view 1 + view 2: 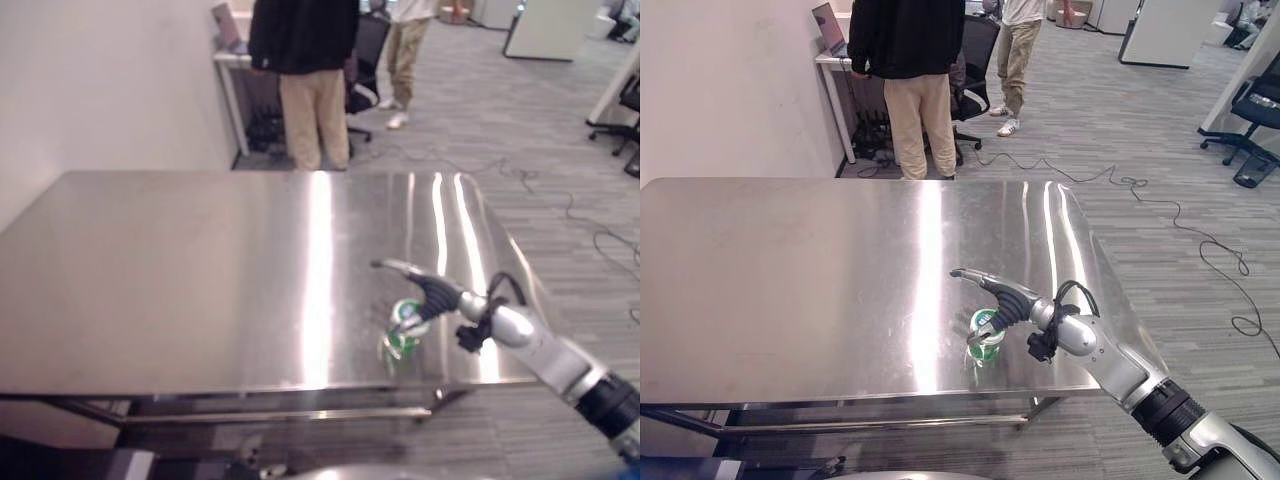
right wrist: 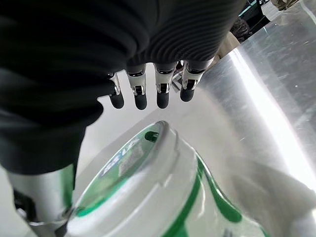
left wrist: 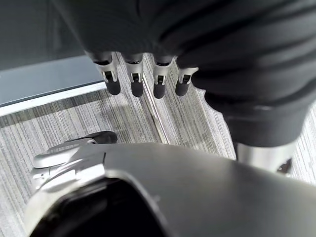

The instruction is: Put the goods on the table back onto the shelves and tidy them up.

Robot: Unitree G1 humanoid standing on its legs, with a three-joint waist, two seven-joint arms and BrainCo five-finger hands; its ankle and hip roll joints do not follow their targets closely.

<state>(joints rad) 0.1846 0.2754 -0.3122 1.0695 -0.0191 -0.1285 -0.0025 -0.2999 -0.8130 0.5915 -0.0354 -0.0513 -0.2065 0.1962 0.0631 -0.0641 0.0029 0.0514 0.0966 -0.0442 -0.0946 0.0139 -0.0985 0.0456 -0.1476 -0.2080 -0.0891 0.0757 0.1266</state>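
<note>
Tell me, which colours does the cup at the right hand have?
The cup is white with green bands, clearest in the right wrist view.

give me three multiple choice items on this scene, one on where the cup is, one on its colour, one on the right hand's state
1. Where on the steel table does the cup stand?
A. the far left corner
B. near the front edge, toward the right side
C. the middle of the far edge

2. What colours is the cup?
A. green and white
B. red and yellow
C. plain black

3. How is the right hand?
A. shut on the cup and lifting it
B. curled into a fist on the floor
C. open, fingers straight, around the cup

Answers: 1 B, the eye views show it by the front edge on the right. 2 A, the right wrist view shows a white lid and green bands. 3 C, the fingers reach out past the cup's lid.
</note>
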